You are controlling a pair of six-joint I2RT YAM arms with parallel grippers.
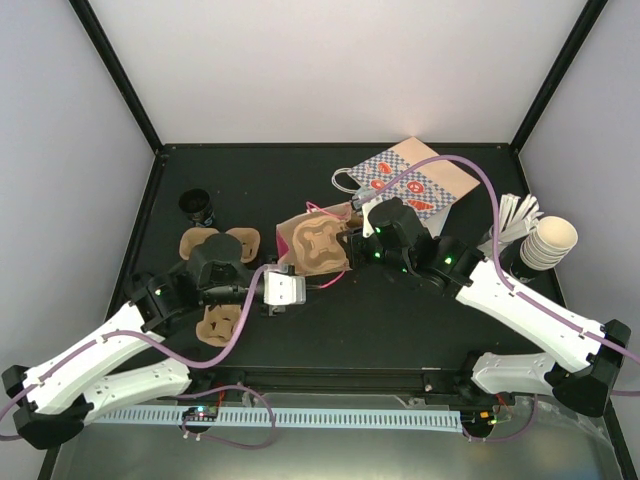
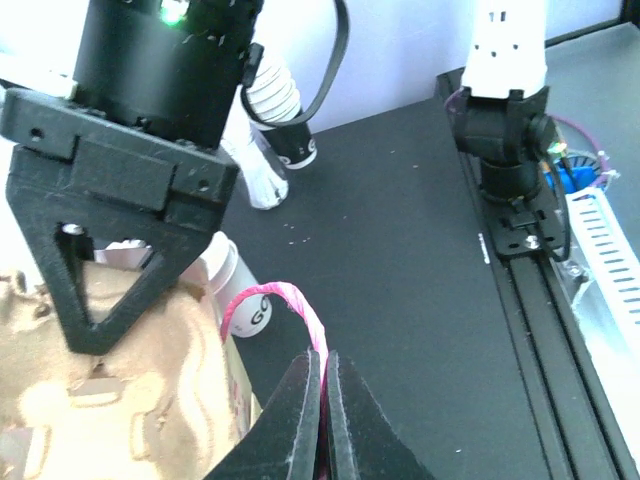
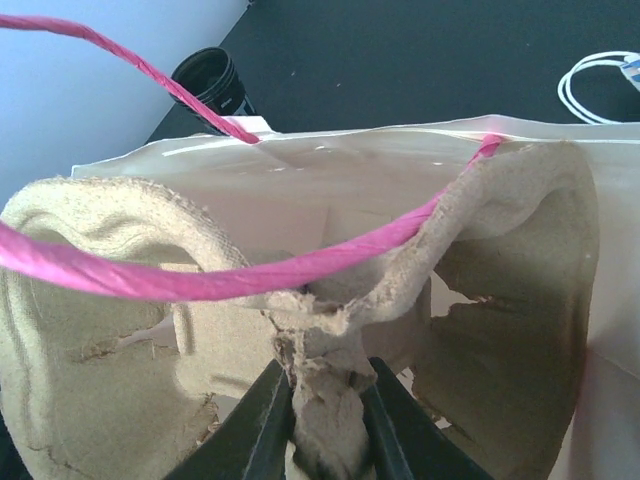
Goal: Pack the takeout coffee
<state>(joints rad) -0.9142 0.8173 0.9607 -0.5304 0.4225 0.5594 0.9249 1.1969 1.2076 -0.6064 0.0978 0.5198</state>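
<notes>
Across the frame's centre, on the black worktop, stands the bag with a pulp tray filling its mouth. The right tool is clamped on the tray's middle ridge. The cup shows lower left in the left wrist view, just beside the bag. The left tool is pinched on the pink handle. The cup looks light and crushable, so grip its side gently. Open worktop lies to its right; the bag's mouth is crowded.

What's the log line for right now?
left gripper: shut on pink handle | right gripper: shut on cup carrier | carrier: in bag mouth
</notes>
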